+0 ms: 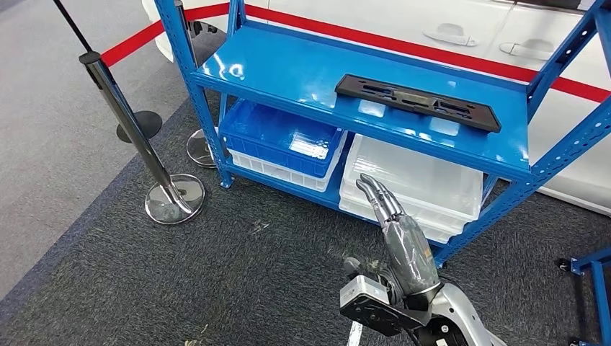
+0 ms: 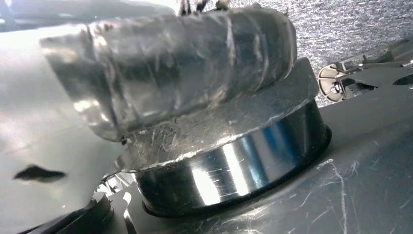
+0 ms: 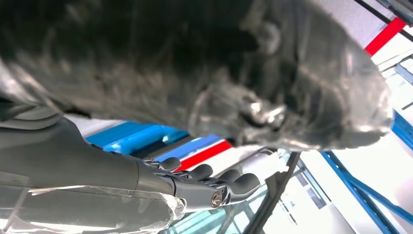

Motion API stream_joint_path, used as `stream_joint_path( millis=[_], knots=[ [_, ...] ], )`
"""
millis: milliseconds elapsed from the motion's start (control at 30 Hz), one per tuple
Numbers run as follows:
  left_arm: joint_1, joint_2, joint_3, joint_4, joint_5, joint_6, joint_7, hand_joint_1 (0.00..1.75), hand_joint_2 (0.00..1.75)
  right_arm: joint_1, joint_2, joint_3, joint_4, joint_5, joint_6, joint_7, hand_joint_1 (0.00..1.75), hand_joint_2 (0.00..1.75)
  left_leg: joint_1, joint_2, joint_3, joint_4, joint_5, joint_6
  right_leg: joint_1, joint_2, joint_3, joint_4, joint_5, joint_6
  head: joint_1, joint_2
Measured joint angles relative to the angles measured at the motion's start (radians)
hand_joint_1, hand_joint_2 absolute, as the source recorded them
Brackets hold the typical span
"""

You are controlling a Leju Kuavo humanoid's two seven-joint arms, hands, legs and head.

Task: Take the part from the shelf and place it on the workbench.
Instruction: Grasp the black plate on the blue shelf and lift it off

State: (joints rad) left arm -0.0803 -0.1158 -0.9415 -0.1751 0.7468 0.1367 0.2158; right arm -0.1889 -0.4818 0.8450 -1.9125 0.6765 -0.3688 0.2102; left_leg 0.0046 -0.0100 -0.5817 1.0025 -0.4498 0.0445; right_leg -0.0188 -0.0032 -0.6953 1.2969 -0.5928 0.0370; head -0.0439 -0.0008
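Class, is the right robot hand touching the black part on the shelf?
Apart. In the head view the right robot hand is raised below the shelf edge, well short of the black part.

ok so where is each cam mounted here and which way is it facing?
Head view: high on the body, looking forward and down at the blue shelf with the black part on it; right hand raised.
Left wrist view: at the left wrist, close on the hand's grey cover.
Right wrist view: behind the right hand, facing the shelf.
Shared: right hand, shelf.

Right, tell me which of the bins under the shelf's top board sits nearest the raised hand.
The clear bin, on the lower level's right side, directly behind the right hand. The blue bin stacked on a white one sits farther left.
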Motion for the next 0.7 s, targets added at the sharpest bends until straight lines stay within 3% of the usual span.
stream_joint_path(
  millis=[33,67,133,167,200,300,367,467,500,533,567,633,700],
  knots=[
    [0.0,0.0,0.0,0.0,0.0,0.0,0.0,0.0,0.0,0.0,0.0,-0.002,0.002,-0.008,0.0,0.0,0.0,0.0,0.0,-0.001,0.005,0.001,-0.004,0.0,0.0,0.0,-0.009,-0.001,0.02,-0.001,0.0,0.0],
    [0.001,0.0,0.0,0.0,0.0,0.0,-0.001,0.0,0.0,0.0,-0.001,-0.004,0.004,-0.017,0.0,0.0,0.0,0.0,0.0,-0.002,0.012,0.002,-0.009,-0.001,0.0,0.0,0.004,-0.044,0.058,-0.003,0.0,0.0],
    [0.002,0.0,0.0,0.0,0.001,0.0,-0.003,0.0,0.0,0.0,-0.005,-0.01,0.006,-0.034,0.0,-0.001,0.0,0.0,-0.003,-0.003,0.025,0.007,-0.022,-0.006,0.002,-0.005,0.058,-0.18,0.134,-0.01,0.001,0.0],
    [0.002,0.0,0.0,0.0,0.001,0.0,-0.004,0.0,0.0,-0.001,-0.007,-0.015,0.006,-0.042,0.0,-0.002,0.0,0.0,-0.005,-0.003,0.028,0.009,-0.028,-0.011,0.004,-0.006,0.08,-0.231,0.153,-0.015,0.0,0.0],
    [0.002,0.0,0.0,0.0,0.002,0.0,-0.005,0.0,0.0,-0.001,-0.008,-0.019,0.007,-0.048,0.0,-0.003,0.0,0.0,-0.007,-0.003,0.029,0.012,-0.032,-0.015,0.006,-0.006,0.092,-0.257,0.156,-0.019,0.0,0.0],
    [0.003,0.001,0.0,0.0,0.003,0.0,-0.007,0.0,0.0,0.0,-0.009,-0.025,0.008,-0.056,0.0,-0.007,0.0,0.0,-0.009,0.002,0.03,0.014,-0.041,-0.028,0.005,0.003,0.098,-0.267,0.149,-0.033,-0.002,0.0],
    [0.002,0.002,0.0,0.0,0.004,0.0,-0.008,0.0,0.0,0.0,-0.009,-0.028,0.008,-0.057,0.0,-0.009,0.0,0.0,-0.007,0.004,0.011,0.061,-0.07,-0.039,0.0,0.005,0.106,-0.271,0.145,-0.044,-0.006,0.0],
    [-0.001,0.002,0.0,0.0,0.006,0.0,-0.011,0.0,0.0,0.0,-0.009,-0.034,0.009,-0.058,0.0,-0.01,0.0,0.0,-0.003,0.004,-0.092,0.252,-0.142,-0.051,0.001,0.007,0.113,-0.27,0.138,-0.054,-0.013,0.0],
    [-0.003,0.002,0.0,0.0,0.007,0.0,-0.011,0.0,0.0,0.0,-0.009,-0.036,0.01,-0.059,0.0,-0.01,0.0,0.0,-0.003,0.004,-0.12,0.293,-0.146,-0.052,0.002,0.011,0.115,-0.27,0.135,-0.055,-0.013,0.0],
    [-0.003,0.002,0.0,0.0,0.009,0.0,-0.012,0.0,0.0,0.001,-0.009,-0.038,0.011,-0.062,0.0,-0.011,0.0,0.0,-0.003,0.004,-0.129,0.295,-0.127,-0.051,0.002,0.016,0.12,-0.27,0.132,-0.054,-0.013,0.0],
    [-0.003,0.002,0.0,0.0,0.01,0.0,-0.012,0.0,0.0,0.001,-0.009,-0.041,0.012,-0.064,0.0,-0.012,0.0,0.0,-0.003,0.002,-0.118,0.257,-0.09,-0.048,0.003,0.024,0.126,-0.27,0.128,-0.053,-0.013,0.0],
    [-0.001,0.003,0.0,0.0,0.011,0.0,-0.011,0.0,0.0,0.0,-0.009,-0.044,0.013,-0.068,0.0,-0.013,0.0,0.0,-0.003,-0.02,-0.064,0.127,-0.011,-0.038,0.003,0.04,0.138,-0.27,0.12,-0.05,-0.012,0.0],
    [0.002,0.004,-0.001,0.0,0.012,0.0,-0.01,0.0,0.0,0.0,-0.009,-0.046,0.015,-0.069,0.0,-0.014,0.0,0.0,-0.005,-0.042,-0.025,0.041,0.011,-0.028,0.001,0.056,0.138,-0.271,0.116,-0.042,-0.012,0.0]
  ],
)
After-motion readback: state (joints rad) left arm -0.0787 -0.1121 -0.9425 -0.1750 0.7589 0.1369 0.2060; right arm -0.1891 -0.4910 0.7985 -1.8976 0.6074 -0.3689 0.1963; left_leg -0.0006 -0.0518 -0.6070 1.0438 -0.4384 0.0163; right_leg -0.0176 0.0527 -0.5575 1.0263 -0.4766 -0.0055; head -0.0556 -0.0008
